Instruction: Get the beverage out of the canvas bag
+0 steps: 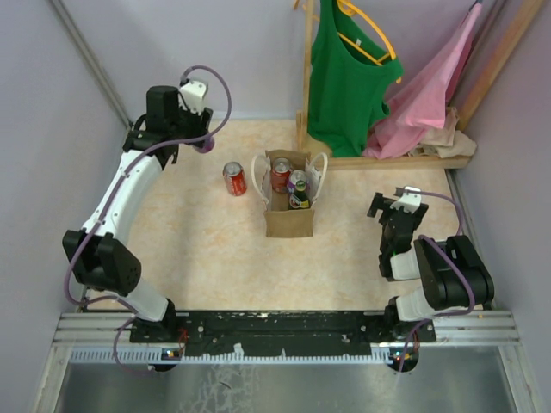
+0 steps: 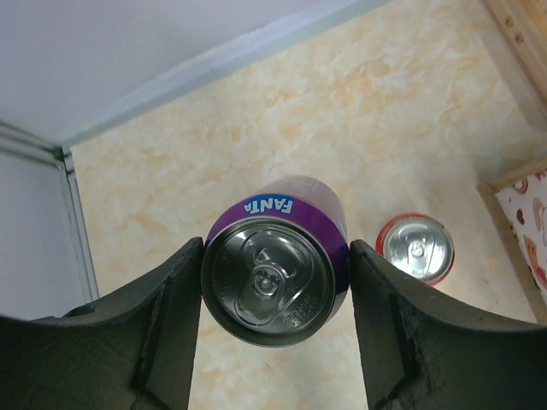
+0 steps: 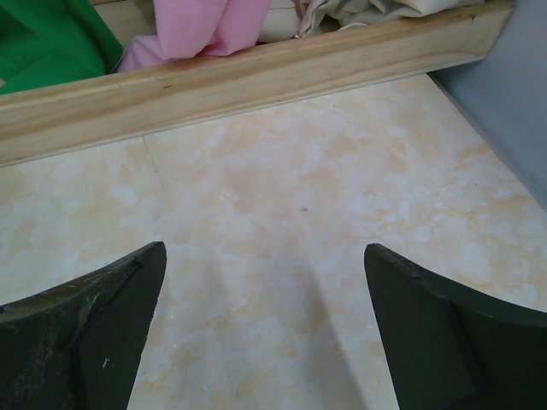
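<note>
L fingers [image 2: 158, 333] tight on Fanta can [image 2: 273, 282]

Seen from above, the purple can [image 1: 207, 147] held in the left hand [image 1: 200, 142] is almost wholly hidden under the wrist. The canvas bag [image 1: 288, 222] walls hide the bodies of the cans [image 1: 281, 173] inside, perhaps three, with labels too small to read. In the right wrist view, the right hand [image 3: 265, 256] fingers [image 3: 94, 325] are cut off at the bottom edge and the pink cloth [image 3: 192, 26] at the top.
</note>
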Controlling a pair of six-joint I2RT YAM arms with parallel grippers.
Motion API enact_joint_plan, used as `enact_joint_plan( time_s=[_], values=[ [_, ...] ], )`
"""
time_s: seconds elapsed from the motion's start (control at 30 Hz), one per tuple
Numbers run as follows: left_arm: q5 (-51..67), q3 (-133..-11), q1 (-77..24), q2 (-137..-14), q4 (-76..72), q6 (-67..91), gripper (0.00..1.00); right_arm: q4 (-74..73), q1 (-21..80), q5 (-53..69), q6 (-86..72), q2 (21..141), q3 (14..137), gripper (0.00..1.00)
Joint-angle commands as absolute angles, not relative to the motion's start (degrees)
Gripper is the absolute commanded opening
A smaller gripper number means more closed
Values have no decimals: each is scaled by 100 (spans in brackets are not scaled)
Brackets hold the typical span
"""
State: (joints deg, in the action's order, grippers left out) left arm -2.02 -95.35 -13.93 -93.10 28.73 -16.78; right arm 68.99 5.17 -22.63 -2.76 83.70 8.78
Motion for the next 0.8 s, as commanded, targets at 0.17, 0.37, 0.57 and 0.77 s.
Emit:
enact_joint_plan(
  time_s=[0.17, 0.37, 0.57, 0.77],
  values=[
    [-40, -8278, -1128, -8813, 2050, -1136, 0, 7153, 483, -2299, -288, 8323, 984, 99],
    [-136, -7784, -1105, -8962, 1898, -985, 0, 7154, 483, -2303, -288, 8322, 984, 99],
    [-227, -7712, -1109, -9267, 1945, -936, 0, 7154, 483, -2305, -290, 8322, 984, 99],
    [-543, -7933, -1107, -9670, 2244, -973, 0, 7155, 483, -2298, -286, 8323, 984, 99]
  ],
)
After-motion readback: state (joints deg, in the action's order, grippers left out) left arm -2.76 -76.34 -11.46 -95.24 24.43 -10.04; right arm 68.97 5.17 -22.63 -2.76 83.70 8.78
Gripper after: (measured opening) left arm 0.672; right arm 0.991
